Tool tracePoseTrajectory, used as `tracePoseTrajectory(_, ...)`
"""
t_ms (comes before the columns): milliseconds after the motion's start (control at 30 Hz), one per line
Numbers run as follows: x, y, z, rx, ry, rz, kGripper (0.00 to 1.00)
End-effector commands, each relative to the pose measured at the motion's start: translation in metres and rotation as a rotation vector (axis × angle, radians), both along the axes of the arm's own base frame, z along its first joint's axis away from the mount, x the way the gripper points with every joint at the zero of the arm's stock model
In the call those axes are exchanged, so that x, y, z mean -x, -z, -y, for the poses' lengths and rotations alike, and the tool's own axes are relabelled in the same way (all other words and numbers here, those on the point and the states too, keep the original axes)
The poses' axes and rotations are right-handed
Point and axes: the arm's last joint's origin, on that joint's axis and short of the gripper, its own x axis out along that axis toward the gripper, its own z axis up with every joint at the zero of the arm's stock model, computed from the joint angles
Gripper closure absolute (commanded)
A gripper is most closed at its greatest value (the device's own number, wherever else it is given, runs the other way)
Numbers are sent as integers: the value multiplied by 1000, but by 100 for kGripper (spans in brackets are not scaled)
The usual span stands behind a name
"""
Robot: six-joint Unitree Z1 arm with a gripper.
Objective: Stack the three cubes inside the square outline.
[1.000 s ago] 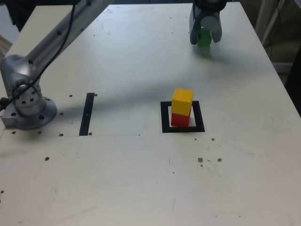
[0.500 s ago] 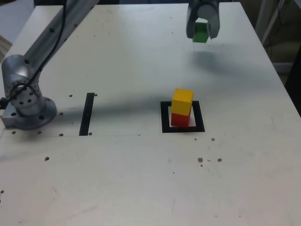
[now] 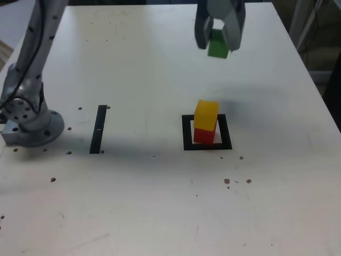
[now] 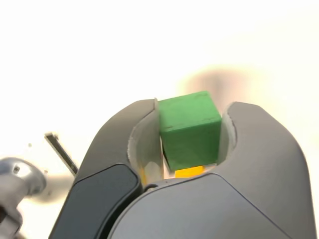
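A robot arm's gripper hangs above the far part of a white worktop, its fingers clenched on a green cube held clear of the surface. Nearer the camera, a yellow cube sits on a red cube inside the square outline. Open worktop lies between gripper and stack. A thin black strip lies toward the exterior view's left, near the arm's grey base. Small dark specks dot the worktop.
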Motion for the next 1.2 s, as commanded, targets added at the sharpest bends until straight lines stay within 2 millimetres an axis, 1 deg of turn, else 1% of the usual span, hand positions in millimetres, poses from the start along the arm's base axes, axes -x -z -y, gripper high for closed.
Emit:
tracePoseTrajectory(0, 22, -26, 9, -3, 1, 54, 86)
tracePoseTrajectory(133, 38, -32, 39, 15, 22, 54, 86)
tracePoseTrajectory(267, 48, -33, 63, 24, 41, 49, 86)
tracePoseTrajectory(400, 50, -27, 78, 24, 56, 32, 86)
tracePoseTrajectory(467, 49, -21, 84, 24, 61, 22, 86)
tracePoseTrajectory(567, 46, -12, 88, 23, 63, 15, 86)
tracePoseTrajectory(833, 44, 8, 90, 31, 61, -1, 86)
tracePoseTrajectory(967, 44, 22, 97, 37, 58, -16, 86)
tracePoseTrajectory(1167, 43, 27, 110, 33, 63, -22, 86)
